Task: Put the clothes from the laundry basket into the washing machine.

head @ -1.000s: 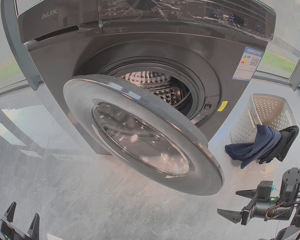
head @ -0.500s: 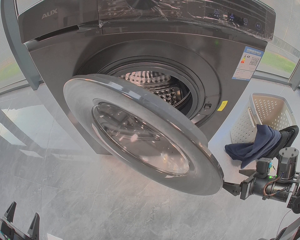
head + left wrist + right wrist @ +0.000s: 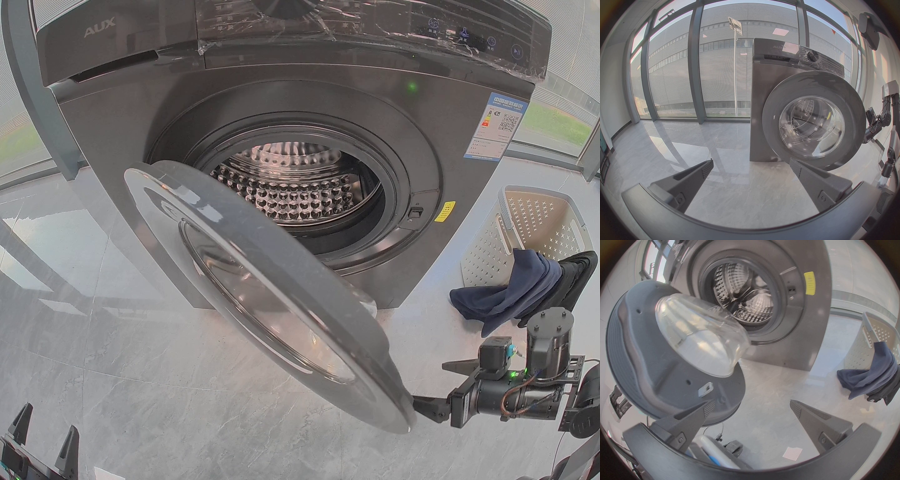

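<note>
The grey washing machine (image 3: pixel 300 81) stands ahead with its round door (image 3: pixel 275 300) swung wide, and the steel drum (image 3: pixel 294 187) looks empty. At the right, a white laundry basket (image 3: pixel 507 209) stands upright on the floor. A navy garment (image 3: pixel 519 290) and a black garment (image 3: pixel 572 278) hang over its rim. My right gripper (image 3: pixel 445 387) is open, one fingertip against the door's lower outer edge. In the right wrist view the door's inner side (image 3: pixel 640 365), the drum (image 3: pixel 743 293) and the navy garment (image 3: pixel 872 374) show beyond the open gripper (image 3: pixel 751 405). My left gripper (image 3: pixel 45 434) is open and low at the left.
Glossy grey floor tiles spread around the machine, with free room in front and to the left. A small white paper scrap (image 3: pixel 792 453) lies on the floor near the right gripper. Window frames (image 3: pixel 693 62) stand behind the machine. The left wrist view faces the door's outer side (image 3: pixel 815 118).
The door has swung much wider, uncovering the drum. My right gripper moved up to the door's edge, then left and down with it. The left arm has not moved.
</note>
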Controlling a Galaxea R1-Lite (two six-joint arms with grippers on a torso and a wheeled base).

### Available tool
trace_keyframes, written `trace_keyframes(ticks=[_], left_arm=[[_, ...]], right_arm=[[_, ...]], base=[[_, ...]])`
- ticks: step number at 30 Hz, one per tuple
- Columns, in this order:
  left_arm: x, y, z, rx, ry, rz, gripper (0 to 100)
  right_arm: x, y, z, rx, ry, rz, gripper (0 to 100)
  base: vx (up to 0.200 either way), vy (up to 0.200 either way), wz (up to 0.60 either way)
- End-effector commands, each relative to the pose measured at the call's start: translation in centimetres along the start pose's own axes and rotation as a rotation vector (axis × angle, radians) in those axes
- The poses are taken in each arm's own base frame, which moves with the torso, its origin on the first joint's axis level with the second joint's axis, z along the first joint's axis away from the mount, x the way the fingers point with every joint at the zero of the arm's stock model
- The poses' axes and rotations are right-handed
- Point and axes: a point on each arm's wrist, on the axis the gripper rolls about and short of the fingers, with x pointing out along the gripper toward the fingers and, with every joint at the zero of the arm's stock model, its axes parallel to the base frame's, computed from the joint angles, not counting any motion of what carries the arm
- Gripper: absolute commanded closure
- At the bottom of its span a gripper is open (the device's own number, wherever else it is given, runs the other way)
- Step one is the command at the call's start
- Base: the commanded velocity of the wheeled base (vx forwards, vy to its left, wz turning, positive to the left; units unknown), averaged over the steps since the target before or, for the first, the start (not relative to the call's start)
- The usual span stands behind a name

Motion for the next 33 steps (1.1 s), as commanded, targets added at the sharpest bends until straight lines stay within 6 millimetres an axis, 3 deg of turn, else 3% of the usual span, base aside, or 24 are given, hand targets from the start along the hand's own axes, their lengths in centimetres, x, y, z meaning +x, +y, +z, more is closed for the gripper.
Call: trace_keyframes(ticks=[1, 3, 10, 15, 23, 33], left_arm=[[0.1, 0.0, -0.5, 0.001, 0.007, 0.000, 0], [0.1, 0.0, -0.5, 0.001, 0.007, 0.000, 0], [0.1, 0.0, -0.5, 0.001, 0.007, 0.000, 0], [0.1, 0.0, -0.5, 0.000, 0.007, 0.000, 0], [0.1, 0.0, -0.5, 0.000, 0.007, 0.000, 0], [0.1, 0.0, -0.5, 0.000, 0.007, -0.001, 0]], right_arm=[[-1.0, 1.0, -0.4, 0.009, -0.010, 0.042, 0], [-0.9, 1.0, -0.2, 0.018, -0.019, 0.038, 0], [3.8, -0.8, 3.3, 0.128, -0.079, -0.125, 0], [5.6, -0.7, 4.9, 0.138, -0.113, -0.121, 0], [6.1, 1.8, 3.2, 0.095, -0.043, -0.043, 0], [4.3, 4.9, 1.1, 0.046, 0.016, 0.071, 0]], base=[[0.000, 0.000, 0.00], [0.000, 0.000, 0.00], [0.000, 0.000, 0.00], [0.000, 0.000, 0.00], [0.000, 0.000, 0.00], [0.000, 0.000, 0.00]])
